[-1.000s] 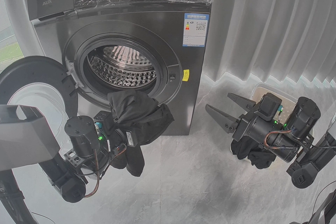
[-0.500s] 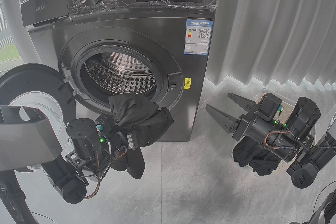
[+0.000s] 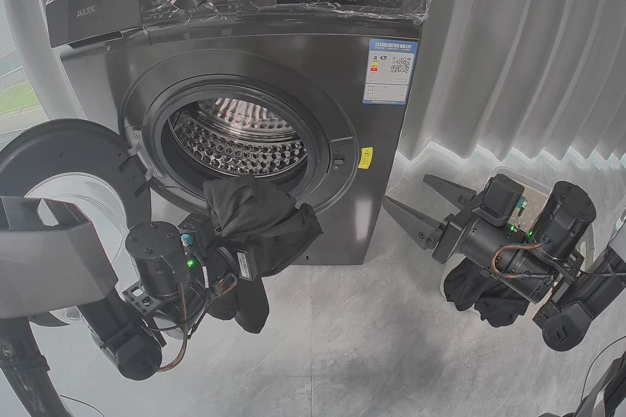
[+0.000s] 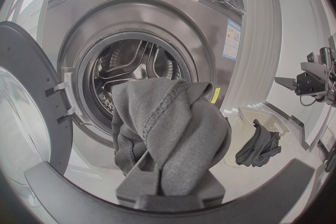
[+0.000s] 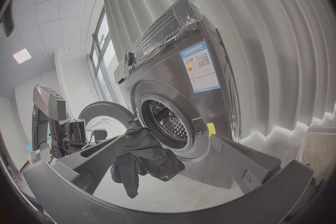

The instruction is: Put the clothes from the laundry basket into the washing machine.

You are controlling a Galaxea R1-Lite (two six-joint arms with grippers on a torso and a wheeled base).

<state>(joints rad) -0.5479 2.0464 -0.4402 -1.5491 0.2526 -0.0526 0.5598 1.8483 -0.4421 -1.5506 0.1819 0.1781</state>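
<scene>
Laundry corner, washing machine (image 3: 261, 92), curtains (image 3: 521, 34)

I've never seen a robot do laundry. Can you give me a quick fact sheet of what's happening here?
Washer: door swung open, no clothes seen in the drum
Left claw: shut on a dark garment, held before the opening
Basket: on the floor right of the washer, dark clothes hanging over its edge
Right claw: open, empty, raised near the basket
</scene>
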